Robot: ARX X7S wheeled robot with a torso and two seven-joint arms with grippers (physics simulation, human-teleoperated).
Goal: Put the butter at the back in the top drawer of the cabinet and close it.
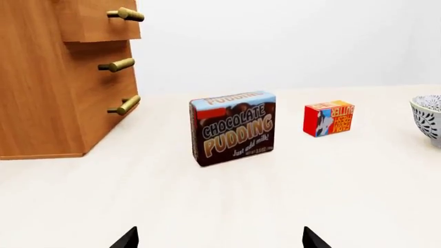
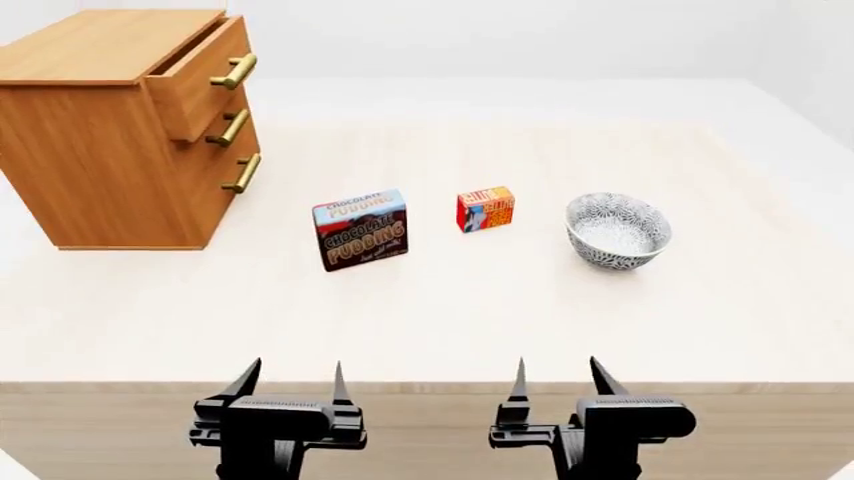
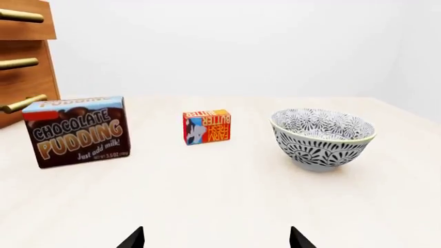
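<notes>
Butter (image 2: pixel 485 209) stands on the tabletop (image 2: pixel 441 300), mid-table, free of both grippers. Its lettering reads upside down in both wrist views. Chocolate Pudding box (image 2: pixel 360 230) stands near it toward the cabinet side, slightly closer to the robot; the two are apart. Patterned bowl (image 2: pixel 617 231) sits on the butter's other side, also apart from it.

Cabinet (image 2: pixel 100 140) occupies the far left of the tabletop, well apart from the butter. Top drawer (image 2: pixel 200 75) is pulled partway out, its front proud of the two lower drawers; brass handle visible.

Left gripper (image 2: pixel 294 385) and right gripper (image 2: pixel 558 380) hover at the near table edge, well short of all objects. Jaws on both are spread, holding nothing.
</notes>
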